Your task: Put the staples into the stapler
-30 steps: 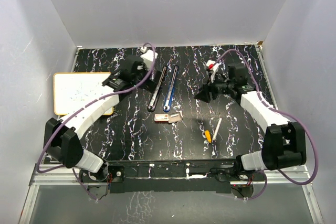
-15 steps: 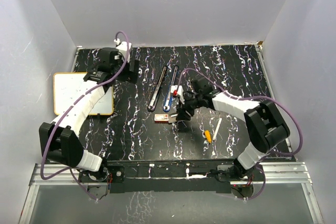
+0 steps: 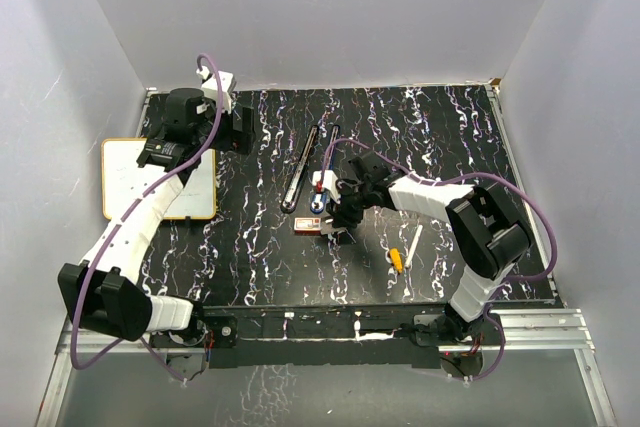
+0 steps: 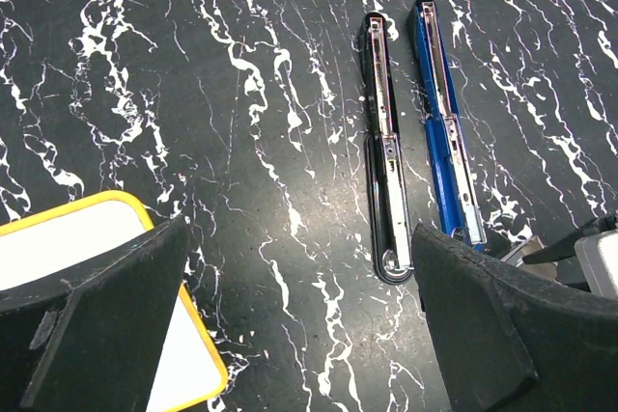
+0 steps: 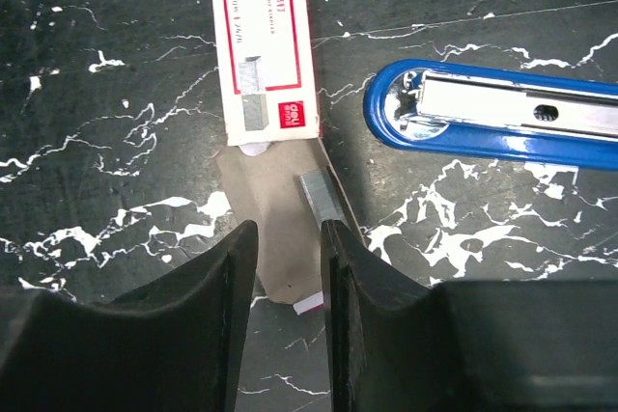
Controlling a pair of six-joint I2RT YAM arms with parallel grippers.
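I watched right gripper (image 5: pixel 288 238) swing centre-frame over the staples (image 5: pixel 263 53): jaws narrowing, nothing pinched yet. Pickup starting, I judge. Left gripper (image 4: pixel 299 233) released wide.

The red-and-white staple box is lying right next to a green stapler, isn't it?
Not green. The stapler lying next to the red-and-white staple box is blue. The right wrist view shows both close up.
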